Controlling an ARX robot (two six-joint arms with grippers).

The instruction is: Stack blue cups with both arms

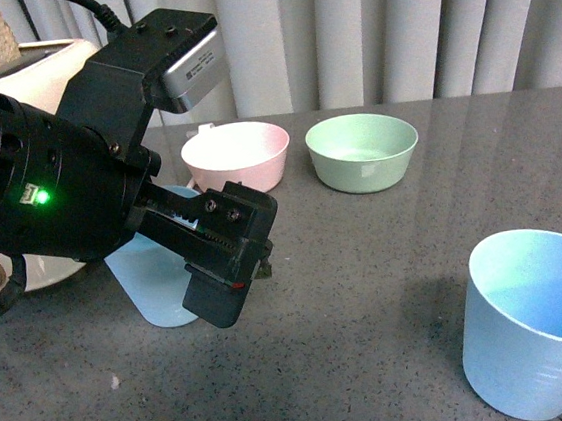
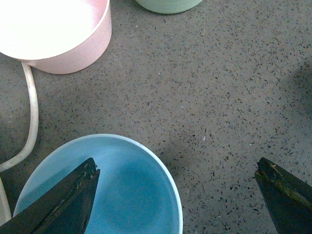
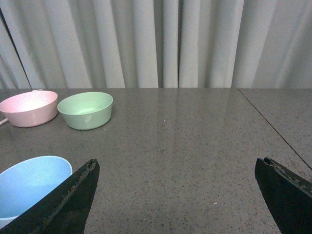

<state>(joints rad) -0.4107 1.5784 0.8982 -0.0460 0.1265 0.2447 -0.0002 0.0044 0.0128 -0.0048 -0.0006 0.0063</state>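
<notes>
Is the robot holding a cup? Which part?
No, nothing is held. The left gripper is open over one blue cup; the right gripper is open near the other blue cup.

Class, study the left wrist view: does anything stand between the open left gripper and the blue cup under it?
Nothing visible does. The left gripper hangs open over the blue cup. The pink bowl and white cable lie off to the side.

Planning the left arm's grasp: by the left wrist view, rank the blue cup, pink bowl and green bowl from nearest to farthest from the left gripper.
1. Blue cup, at the left gripper, under one finger.
2. Pink bowl, beyond the cup.
3. Green bowl, farthest, beside the pink bowl.
</notes>
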